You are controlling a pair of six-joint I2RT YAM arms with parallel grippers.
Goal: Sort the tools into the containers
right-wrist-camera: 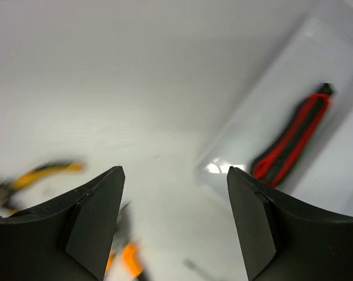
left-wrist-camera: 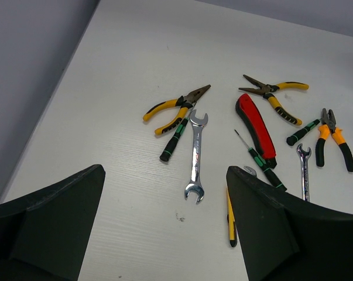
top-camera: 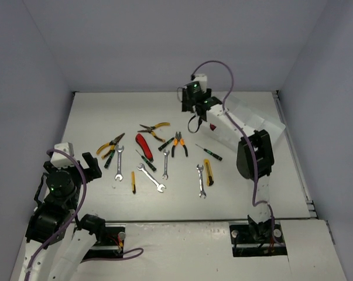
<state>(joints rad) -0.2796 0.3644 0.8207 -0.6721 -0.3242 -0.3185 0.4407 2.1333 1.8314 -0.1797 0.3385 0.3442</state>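
Tools lie loose mid-table: yellow-handled pliers, long-nose pliers, orange pliers, a red-black utility knife, silver wrenches, thin screwdrivers and a yellow knife. The white tray sits at the back right. In the right wrist view one compartment holds a red-black knife. My right gripper is open and empty, raised beside the tray's left end. My left gripper is open and empty, above bare table just left of a wrench.
Grey walls close the table at the back and both sides. A slim yellow knife lies by my left gripper's right finger. The right arm stretches over the tray and hides much of it.
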